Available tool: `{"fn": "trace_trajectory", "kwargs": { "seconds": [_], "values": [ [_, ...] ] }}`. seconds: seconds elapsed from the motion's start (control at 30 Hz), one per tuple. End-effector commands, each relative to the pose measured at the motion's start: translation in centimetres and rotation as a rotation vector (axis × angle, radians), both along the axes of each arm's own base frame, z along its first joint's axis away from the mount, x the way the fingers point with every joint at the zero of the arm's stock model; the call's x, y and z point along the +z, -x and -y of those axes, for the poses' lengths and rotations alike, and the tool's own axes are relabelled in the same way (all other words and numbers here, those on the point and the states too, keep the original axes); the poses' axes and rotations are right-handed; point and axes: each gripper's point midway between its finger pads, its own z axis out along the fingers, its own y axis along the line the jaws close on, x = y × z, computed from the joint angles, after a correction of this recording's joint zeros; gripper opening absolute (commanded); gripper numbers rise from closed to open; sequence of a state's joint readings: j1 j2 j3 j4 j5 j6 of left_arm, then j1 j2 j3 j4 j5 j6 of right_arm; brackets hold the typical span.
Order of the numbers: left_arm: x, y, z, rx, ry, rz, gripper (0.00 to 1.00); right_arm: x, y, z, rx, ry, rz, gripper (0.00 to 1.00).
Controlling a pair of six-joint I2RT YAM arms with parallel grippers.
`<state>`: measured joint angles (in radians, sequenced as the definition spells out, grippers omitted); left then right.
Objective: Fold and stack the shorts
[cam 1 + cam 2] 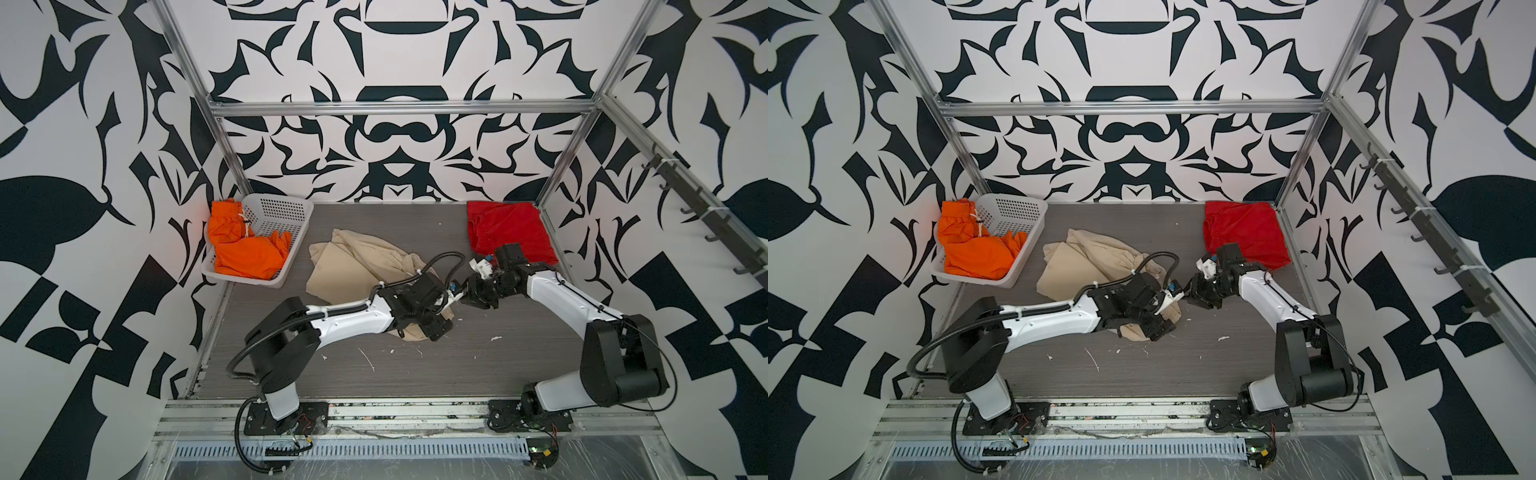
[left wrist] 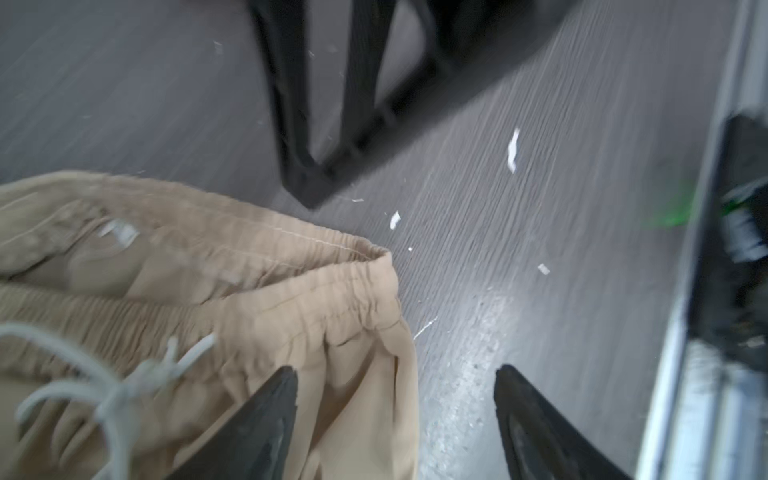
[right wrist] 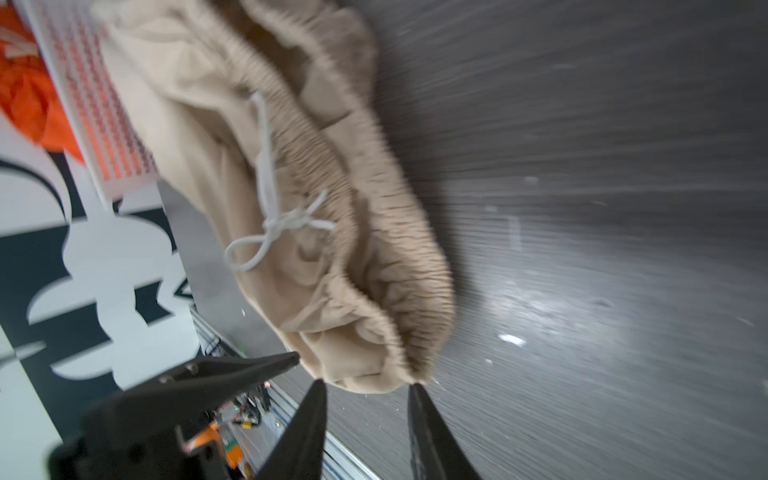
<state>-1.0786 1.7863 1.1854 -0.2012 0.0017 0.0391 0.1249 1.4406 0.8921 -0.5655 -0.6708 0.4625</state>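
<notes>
The beige shorts (image 1: pixel 353 266) (image 1: pixel 1088 262) lie crumpled mid-table, and their elastic waistband with a white drawstring shows in both wrist views (image 2: pixel 249 291) (image 3: pixel 291 166). My left gripper (image 1: pixel 440 328) (image 2: pixel 395 374) hovers open over their near end, with one finger above the cloth and the other above bare table. My right gripper (image 1: pixel 465 299) (image 3: pixel 368 384) is open, its tips just short of the waistband's end and nothing between them. The red shorts (image 1: pixel 507 228) lie flat at the back right. The orange shorts (image 1: pixel 245 249) sit in the basket.
The white perforated basket (image 1: pixel 282 216) stands at the back left against the wall. White scraps (image 1: pixel 368 359) dot the grey table in front. Metal frame posts (image 1: pixel 557 249) edge the table. The two grippers are close together near the middle.
</notes>
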Motion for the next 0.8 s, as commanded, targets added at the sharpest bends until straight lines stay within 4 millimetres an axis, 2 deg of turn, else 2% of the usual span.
{"fn": "trace_trajectory", "kwargs": {
  "seconds": [0.0, 0.1, 0.17, 0.23, 0.37, 0.4, 0.47, 0.57, 0.67, 0.77],
  "values": [
    [-2.8, -0.2, -1.0, -0.055, -0.169, 0.095, 0.81, 0.7, -0.1, 0.8, -0.040, 0.002, 0.024, 0.44],
    [-4.3, -1.0, -1.6, -0.011, -0.222, 0.113, 0.80, 0.4, 0.1, 1.2, -0.052, 0.017, 0.024, 0.48],
    [-4.8, -1.4, -2.0, 0.020, -0.237, 0.121, 0.75, 0.2, 0.3, 1.3, -0.058, 0.021, 0.017, 0.51],
    [-5.1, -1.7, -2.2, 0.043, -0.238, 0.130, 0.63, 0.1, 0.4, 1.1, -0.057, 0.009, 0.007, 0.55],
    [-5.4, -2.1, -2.5, 0.092, -0.230, 0.133, 0.30, -0.1, 0.6, 0.7, -0.069, -0.028, -0.017, 0.64],
    [-5.2, -2.2, -2.6, 0.107, -0.226, 0.137, 0.21, -0.1, 0.6, 0.5, -0.074, -0.047, -0.024, 0.66],
    [-4.5, -2.0, -2.4, 0.111, -0.182, 0.133, 0.08, -0.1, 0.9, 0.0, -0.074, -0.080, -0.046, 0.71],
    [-2.3, -1.0, -1.5, 0.074, -0.032, 0.111, 0.05, -0.3, 1.3, -0.8, -0.067, -0.118, -0.076, 0.80],
    [-0.5, -0.8, -1.4, 0.078, 0.081, 0.109, 0.05, -0.2, 1.4, -1.7, -0.069, -0.166, -0.093, 0.83],
    [0.3, -0.4, -1.5, 0.069, 0.129, 0.115, 0.05, -0.5, 1.5, -2.7, -0.076, -0.194, -0.109, 0.84]
  ]
}}
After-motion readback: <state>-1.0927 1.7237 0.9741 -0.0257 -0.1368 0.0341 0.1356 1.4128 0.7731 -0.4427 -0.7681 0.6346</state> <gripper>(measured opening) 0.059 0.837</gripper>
